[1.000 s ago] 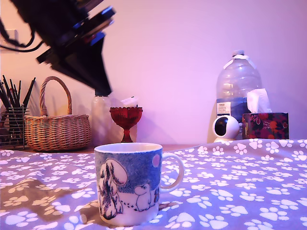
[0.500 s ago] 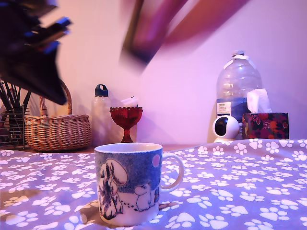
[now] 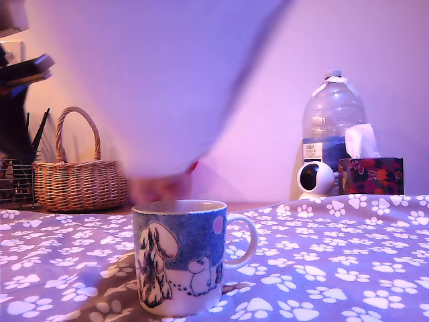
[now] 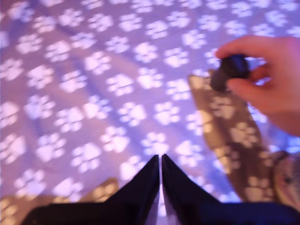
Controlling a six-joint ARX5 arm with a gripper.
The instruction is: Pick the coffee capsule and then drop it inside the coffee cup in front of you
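The coffee cup, a blue mug with white cartoon creatures and a white handle, stands upright on the paw-print cloth at the front of the exterior view. My dark arm is at that view's far left edge, well away from the mug. In the wrist view my gripper is shut with nothing in it, hovering above the cloth. A person's hand holds a small dark rounded thing over the cloth, apart from my fingers. I cannot tell whether that is the coffee capsule.
A person's blurred sleeve fills the upper middle of the exterior view and hides what stands behind it. A wicker basket and a pen holder stand at the back left. A water jug, a small white camera and a tissue box are at the back right.
My arm has swung toward the exterior view's left edge. A person's arm has swept down into the middle, now covering the red goblet and the bottle. The mug has not moved.
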